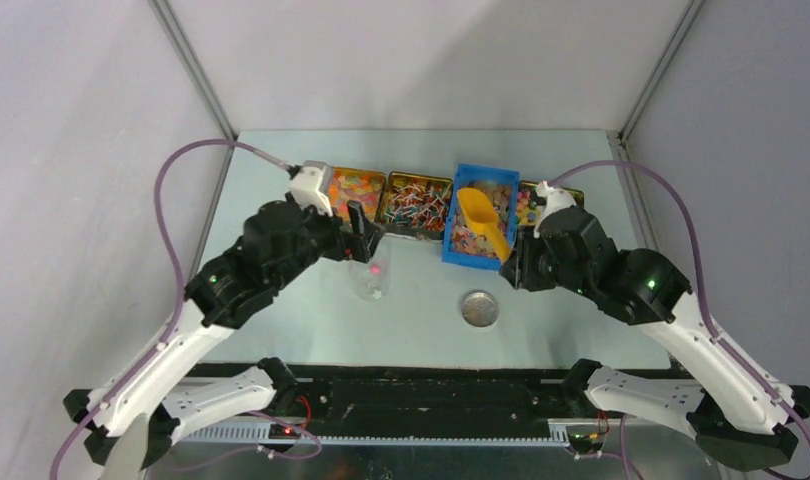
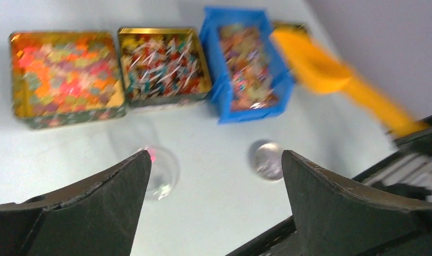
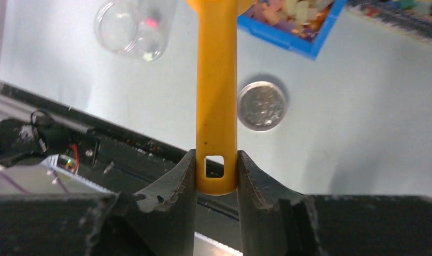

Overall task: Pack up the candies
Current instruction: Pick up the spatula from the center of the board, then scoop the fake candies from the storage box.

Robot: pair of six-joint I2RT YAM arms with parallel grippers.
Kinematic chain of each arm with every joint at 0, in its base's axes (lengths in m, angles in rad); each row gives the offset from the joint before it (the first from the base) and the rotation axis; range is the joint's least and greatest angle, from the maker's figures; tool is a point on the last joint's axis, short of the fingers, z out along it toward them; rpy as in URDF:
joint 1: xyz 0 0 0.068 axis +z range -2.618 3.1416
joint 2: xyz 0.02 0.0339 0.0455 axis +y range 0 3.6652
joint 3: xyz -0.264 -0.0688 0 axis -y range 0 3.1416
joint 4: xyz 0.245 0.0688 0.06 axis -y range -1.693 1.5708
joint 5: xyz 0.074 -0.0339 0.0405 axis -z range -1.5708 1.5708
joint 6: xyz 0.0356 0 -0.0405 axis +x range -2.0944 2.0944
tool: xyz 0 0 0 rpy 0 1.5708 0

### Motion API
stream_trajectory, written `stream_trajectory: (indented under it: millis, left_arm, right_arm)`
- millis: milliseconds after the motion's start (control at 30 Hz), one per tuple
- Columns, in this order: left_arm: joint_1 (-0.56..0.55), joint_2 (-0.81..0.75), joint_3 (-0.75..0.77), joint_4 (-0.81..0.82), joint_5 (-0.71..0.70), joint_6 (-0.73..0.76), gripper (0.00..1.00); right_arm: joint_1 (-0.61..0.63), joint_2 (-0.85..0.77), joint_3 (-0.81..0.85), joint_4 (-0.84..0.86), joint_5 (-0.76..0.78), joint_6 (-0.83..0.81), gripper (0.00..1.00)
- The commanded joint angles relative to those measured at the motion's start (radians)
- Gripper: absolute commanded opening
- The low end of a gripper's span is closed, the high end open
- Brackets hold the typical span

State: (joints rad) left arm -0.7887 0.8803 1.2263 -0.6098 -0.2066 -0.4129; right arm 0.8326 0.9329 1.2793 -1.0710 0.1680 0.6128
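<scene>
The left claw (image 2: 216,162) is spread wide and nothing is held in it. A clear jar (image 2: 161,172) with a few sweets inside is seen just beside one of its fingers. The right claw (image 3: 216,168) is closed on the handle end of an orange scoop (image 3: 216,80), whose bowl is laid over a blue bin (image 1: 451,225). The candies (image 2: 64,72) are kept beyond both claws: gummies in one tin (image 2: 70,116), lollipops in a second tin (image 2: 166,100), mixed pieces in the bin. A round silver lid (image 3: 262,105) is seen on the counter (image 1: 401,330) between the claws.
</scene>
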Motion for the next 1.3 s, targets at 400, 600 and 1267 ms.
stream_trajectory:
  millis: [400,600,1267]
  left_arm:
    - [0.004,0.016,-0.207,-0.07,-0.234,0.224,0.99]
    - [0.003,-0.037,-0.356,0.049,-0.216,0.25,1.0]
    - [-0.001,-0.08,-0.452,0.112,-0.218,0.207,1.0]
  right_arm:
    - [0.067,0.405,0.385,-0.422,0.327,0.075,0.0]
    - [0.077,0.532,0.385,-0.439,0.298,0.07,0.0]
    - [0.033,0.738,0.326,-0.312,0.223,-0.042,0.0]
